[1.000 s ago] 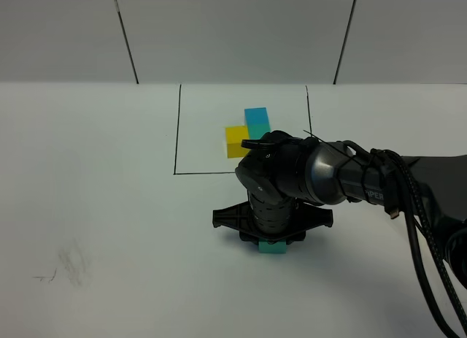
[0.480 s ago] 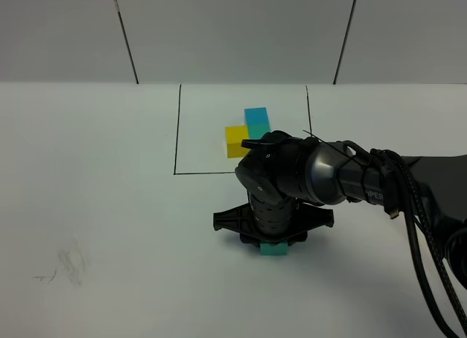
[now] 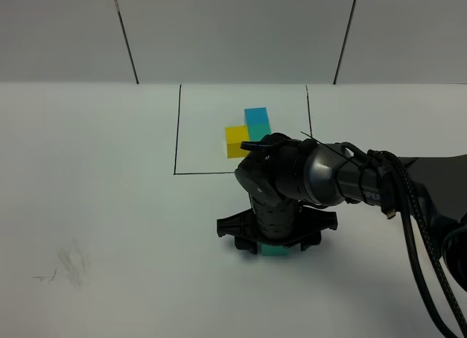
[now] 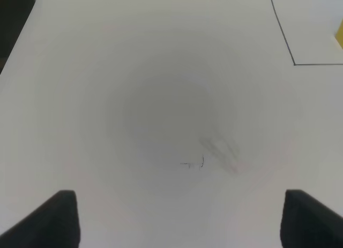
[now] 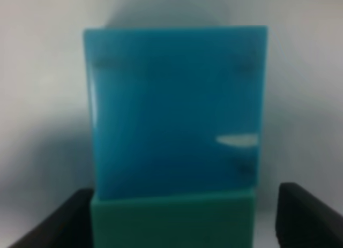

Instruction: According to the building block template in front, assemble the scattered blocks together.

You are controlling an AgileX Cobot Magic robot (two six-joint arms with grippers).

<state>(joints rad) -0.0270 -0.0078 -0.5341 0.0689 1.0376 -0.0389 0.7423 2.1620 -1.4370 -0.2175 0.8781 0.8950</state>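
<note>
The building block template [image 3: 246, 131] sits inside the black-lined square at the back; its yellow and blue cubes show, and my right arm covers its near part. My right gripper [image 3: 271, 243] points down in front of the square, jaws spread wide. In the right wrist view its fingers [image 5: 305, 216] straddle the teal-green cube [image 5: 171, 221], with a gap on one side. That cube touches the sky blue cube [image 5: 174, 111] beyond it. In the high view only the teal-green cube's [image 3: 274, 250] edge shows; the blue cube is hidden. The scattered yellow cube is out of view. My left gripper [image 4: 179, 221] is open over bare table.
The black-lined square [image 3: 176, 133] marks the template area at the back. Faint pencil smudges [image 3: 69, 265] lie on the white table at the left and show in the left wrist view [image 4: 217, 151]. A yellow sliver [image 4: 341, 34] shows at that view's edge.
My right gripper has sunk slightly lower over the teal-green cube and shifted a little to the right. The cube has barely moved. The template has not moved.
</note>
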